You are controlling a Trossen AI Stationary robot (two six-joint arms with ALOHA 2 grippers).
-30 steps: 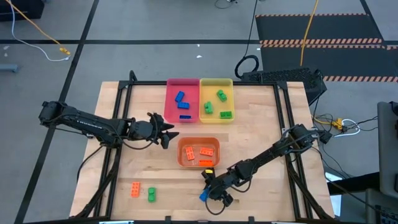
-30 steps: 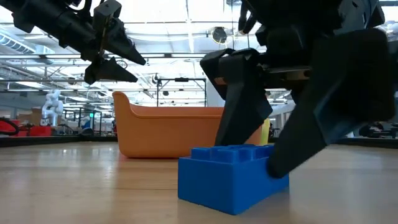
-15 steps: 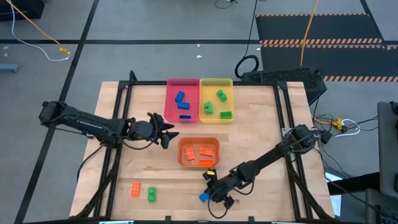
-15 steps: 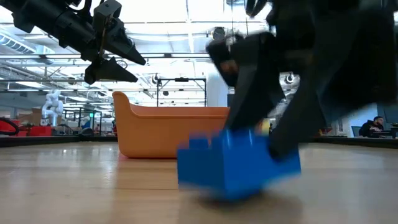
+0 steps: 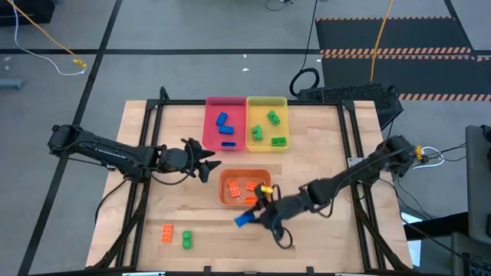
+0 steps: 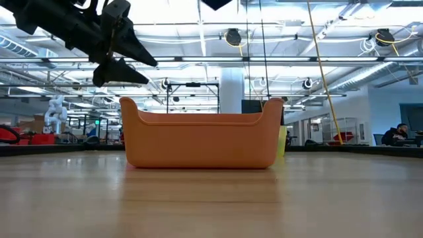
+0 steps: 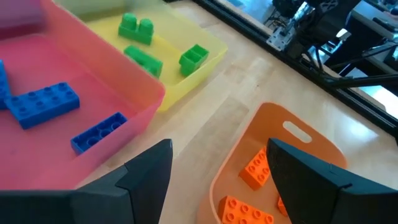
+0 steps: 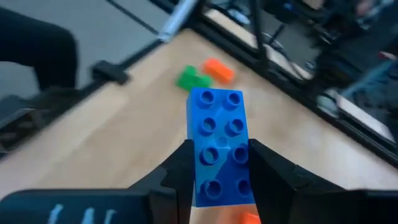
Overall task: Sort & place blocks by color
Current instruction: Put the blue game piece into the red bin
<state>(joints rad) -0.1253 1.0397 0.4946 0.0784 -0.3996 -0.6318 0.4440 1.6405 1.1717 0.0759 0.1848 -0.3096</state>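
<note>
My right gripper [image 5: 253,216] is shut on a blue block [image 5: 243,219] and hangs above the table, just in front of the orange tray [image 5: 245,188]. In the right wrist view the blue block [image 8: 217,146] fills the gap between the fingers. A green block [image 5: 186,240] and an orange block [image 5: 166,234] lie on the table near its near left corner. My left gripper [image 5: 207,163] is open, raised left of the orange tray; its wrist view shows the pink tray [image 7: 56,68] with blue blocks and the yellow tray [image 7: 186,37] with green ones. My right gripper pinches the blue block between its two fingers [image 8: 176,171], one on each long side [image 8: 194,158], at the end nearer the wrist. The fingers come from the table's right and lie along the block. It juts forward past the fingertips, studs toward the wrist camera, lifted clear of the table.
The orange tray [image 6: 201,141] holds several orange blocks [image 7: 249,171]. The pink tray [image 5: 225,123] and yellow tray [image 5: 267,123] stand side by side at the far edge. A black frame [image 5: 349,146] runs along the table's sides. Bare wood [image 5: 322,245] lies at the near right.
My right gripper has risen from the near edge with the blue block and swung toward the far edge and the orange tray. The block, which stood on the table a second ago, has tipped, then lifted clear and left the low view.
</note>
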